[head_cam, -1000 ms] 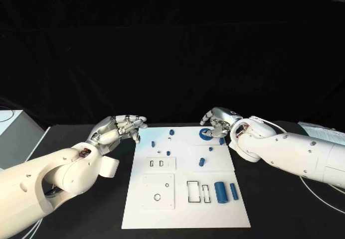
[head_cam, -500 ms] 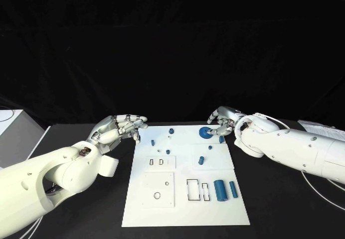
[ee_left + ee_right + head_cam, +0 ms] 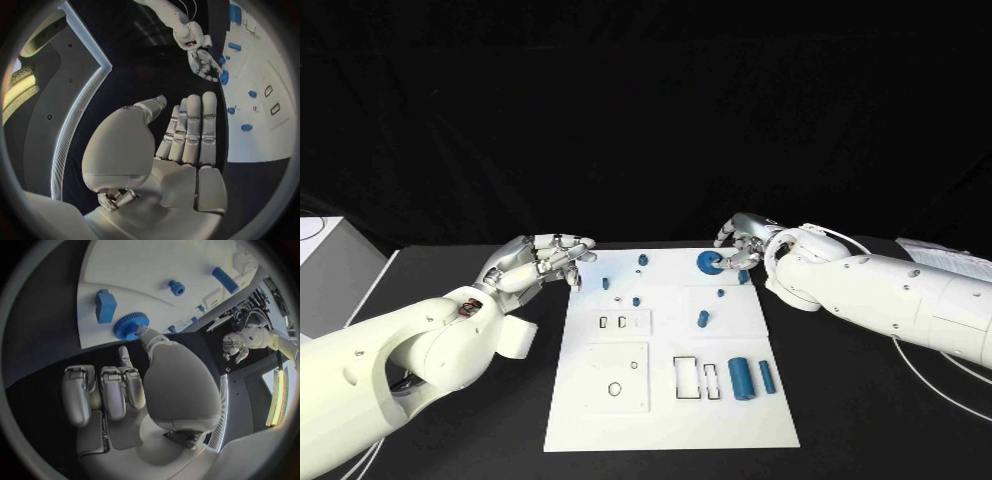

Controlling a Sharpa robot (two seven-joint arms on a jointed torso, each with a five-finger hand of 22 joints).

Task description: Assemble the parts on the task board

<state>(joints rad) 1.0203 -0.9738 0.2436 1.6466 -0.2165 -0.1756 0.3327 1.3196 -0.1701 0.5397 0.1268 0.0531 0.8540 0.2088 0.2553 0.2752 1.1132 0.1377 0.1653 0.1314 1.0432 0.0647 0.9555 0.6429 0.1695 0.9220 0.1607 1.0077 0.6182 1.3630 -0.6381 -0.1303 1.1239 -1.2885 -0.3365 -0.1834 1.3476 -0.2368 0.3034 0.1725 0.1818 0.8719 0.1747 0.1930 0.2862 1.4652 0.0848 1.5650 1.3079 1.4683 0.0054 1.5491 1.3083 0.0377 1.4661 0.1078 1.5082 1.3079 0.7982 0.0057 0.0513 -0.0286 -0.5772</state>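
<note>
Left hand (image 3: 538, 260) hovering over black table (image 3: 459, 275) just beside task board's left far corner, fingers straight and side by side, gripping nothing; task board (image 3: 675, 400) lying mid-table, small blue parts scattered on far half, two blue cylinders (image 3: 751, 379) upright-lying near right edge by rectangular slots; blue gear (image 3: 711, 263) at far right of board; right hand (image 3: 744, 243) touching gear, fingertip on rim, other fingers curled.

White task board (image 3: 668, 400) with blue parts (image 3: 743, 381) on a black table (image 3: 877, 420), silver hands
</note>
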